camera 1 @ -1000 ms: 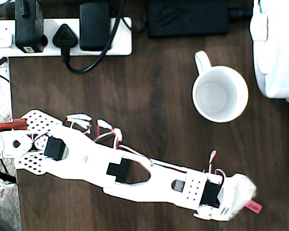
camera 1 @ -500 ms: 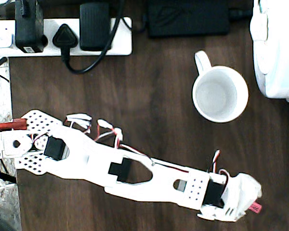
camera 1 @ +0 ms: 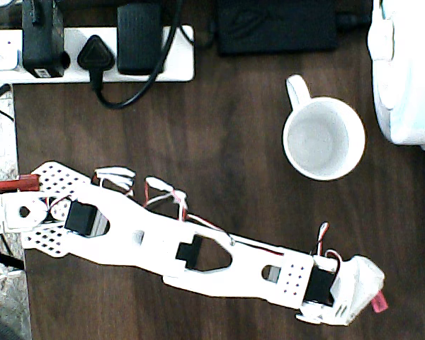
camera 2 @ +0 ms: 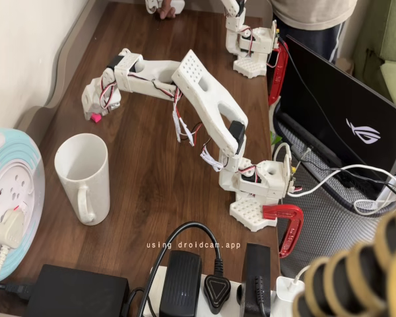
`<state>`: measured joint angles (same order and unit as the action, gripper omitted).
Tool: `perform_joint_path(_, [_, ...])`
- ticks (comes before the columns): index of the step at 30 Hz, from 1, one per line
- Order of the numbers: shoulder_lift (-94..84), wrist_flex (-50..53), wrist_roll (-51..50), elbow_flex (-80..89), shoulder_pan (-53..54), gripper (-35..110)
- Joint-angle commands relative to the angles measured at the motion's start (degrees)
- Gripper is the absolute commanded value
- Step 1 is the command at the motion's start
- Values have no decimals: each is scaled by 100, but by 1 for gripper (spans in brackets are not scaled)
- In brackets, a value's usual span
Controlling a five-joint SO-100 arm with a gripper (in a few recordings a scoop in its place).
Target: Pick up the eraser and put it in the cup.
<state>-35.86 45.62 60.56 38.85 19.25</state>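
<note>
The eraser (camera 1: 380, 302) is a small pink-red block at the lower right of the overhead view, pinched at the tip of my white gripper (camera 1: 372, 297). In the fixed view the eraser (camera 2: 96, 117) sits between the fingertips of the gripper (camera 2: 94, 112), close above the dark wooden table. The jaws are closed on it and hide most of it. The cup (camera 1: 324, 138), a white mug with its handle pointing up-left, stands upright well above the gripper in the overhead view. In the fixed view the cup (camera 2: 83, 177) stands nearer the camera than the gripper.
A white-and-pale-blue appliance (camera 1: 407, 71) stands right beside the cup at the right edge. A white power strip (camera 1: 92, 53) with black plugs and a black adapter (camera 1: 276, 25) line the top edge. The arm's base is held by a red clamp (camera 2: 284, 224).
The gripper slid slightly right and down over the eraser and closed on it. The eraser, lying flat before, now shows as a narrow upright sliver at the fingertips.
</note>
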Motion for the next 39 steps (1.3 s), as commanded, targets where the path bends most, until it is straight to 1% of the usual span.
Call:
perform_joint_path(1, [-79,316,88,-316,18,0])
perform_joint_path(13, [-9,633,158,-501,9,0])
perform_joint_path(20, [-483,923,193,-457,-141,0])
perform_joint_path(27, [-2276,1046,193,475,-448,0])
perform_joint_path(34, [-4342,1046,501,2118,-835,0])
perform_joint_path(39, [-5423,1037,668,3015,-1274,0])
